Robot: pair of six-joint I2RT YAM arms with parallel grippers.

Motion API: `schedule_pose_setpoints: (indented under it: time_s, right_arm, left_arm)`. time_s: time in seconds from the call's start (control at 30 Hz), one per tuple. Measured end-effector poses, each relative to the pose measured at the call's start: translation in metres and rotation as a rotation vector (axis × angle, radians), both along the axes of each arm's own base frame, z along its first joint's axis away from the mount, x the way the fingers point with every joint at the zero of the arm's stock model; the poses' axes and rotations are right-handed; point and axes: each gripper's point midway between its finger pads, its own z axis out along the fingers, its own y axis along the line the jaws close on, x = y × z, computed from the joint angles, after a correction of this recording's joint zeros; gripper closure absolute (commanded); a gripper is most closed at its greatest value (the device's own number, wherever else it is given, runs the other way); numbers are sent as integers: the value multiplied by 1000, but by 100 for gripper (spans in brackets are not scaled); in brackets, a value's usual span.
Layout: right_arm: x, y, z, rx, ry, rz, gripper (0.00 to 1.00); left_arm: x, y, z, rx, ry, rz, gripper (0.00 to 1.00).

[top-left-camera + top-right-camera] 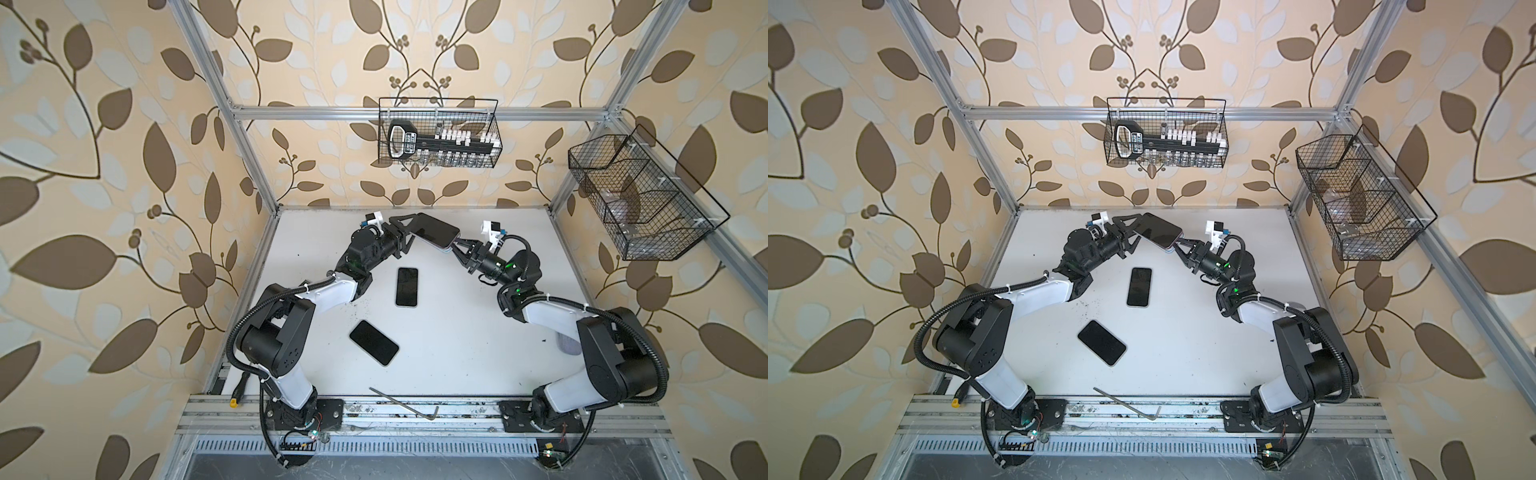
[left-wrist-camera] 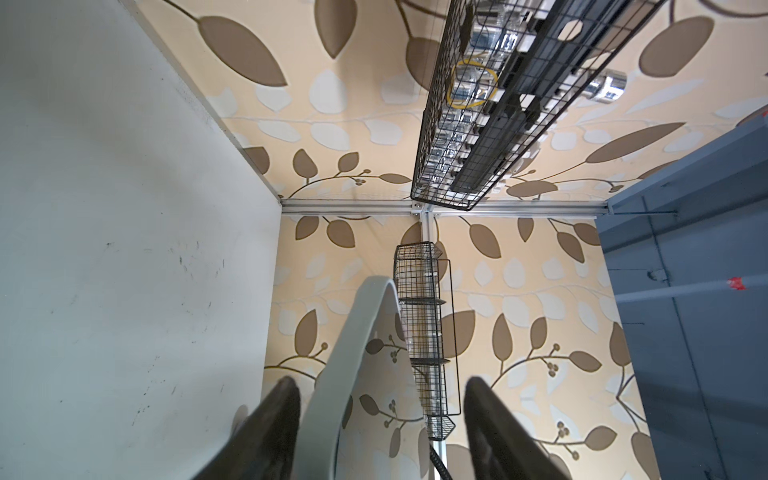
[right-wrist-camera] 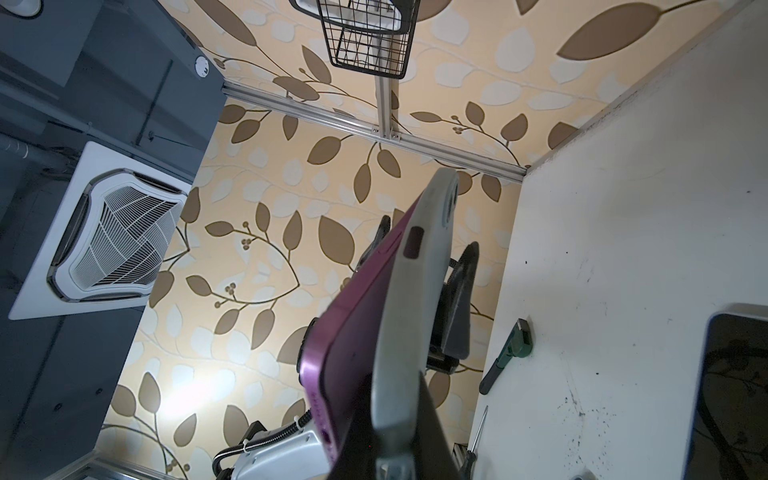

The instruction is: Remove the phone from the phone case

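Phone (image 1: 435,231), pinched by right gripper (image 1: 455,245), between left gripper's (image 1: 408,231) parted jaws

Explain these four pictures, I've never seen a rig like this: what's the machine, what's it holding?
A left arm and a right arm are bolted beside a white table. Two pictures look down from above, almost identically; two come from cameras on the arms' wrists. Lifted between the arms is a purple phone in a grey phone case. The right fingers are shut on the phone case's end; the left fingers stand open around its other end. On the table lie a middle phone and a nearer phone; on the metal rail at its front edge lies a hex key.
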Motion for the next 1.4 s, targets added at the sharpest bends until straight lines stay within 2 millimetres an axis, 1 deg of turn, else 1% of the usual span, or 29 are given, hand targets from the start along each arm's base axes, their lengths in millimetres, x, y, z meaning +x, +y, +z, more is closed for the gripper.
schedule_pose_setpoints:
  time_s: [0.07,0.17,0.23,0.27,0.37,0.43,0.57,0.63,0.7,0.77,0.9,0.97,1.23,1.4]
  right_arm:
    - [1,0,0,1,0,-4,98]
    - [3,-3,0,3,0,-17,98]
    - [4,-5,1,4,-1,-27,99]
    - [5,-5,1,4,-1,-32,99]
    - [8,-7,-2,1,1,-48,100]
    - [11,-8,-6,-4,8,-59,100]
    - [16,-7,-13,-14,17,-84,100]
    - [17,-5,-14,-17,15,-93,100]
    - [17,-2,-15,-19,14,-101,100]
    - [17,-1,-15,-19,12,-106,100]
    - [18,0,-14,-18,9,-120,100]
    - [19,-1,-14,-19,7,-126,100]
    - [18,2,-17,-29,11,-128,100]
    - [17,4,-16,-27,10,-128,100]
  left_arm:
    - [-2,-2,-1,-1,6,-5,2]
    - [-9,-5,-7,10,51,-15,1]
    - [-21,-5,-9,17,103,-26,1]
    - [-27,-7,-6,18,117,-35,1]
    - [-46,-9,8,21,154,-60,1]
    - [-58,-10,23,29,162,-80,1]
    - [-71,-17,54,14,133,-118,1]
    - [-73,-20,57,1,132,-130,1]
    - [-72,-25,54,-12,150,-141,1]
    - [-69,-30,46,-18,168,-148,1]
    - [-64,-40,25,-9,220,-156,1]
    - [-63,-42,21,-11,233,-159,1]
    - [-64,-45,31,-52,209,-170,1]
    - [-62,-47,31,-60,205,-172,1]
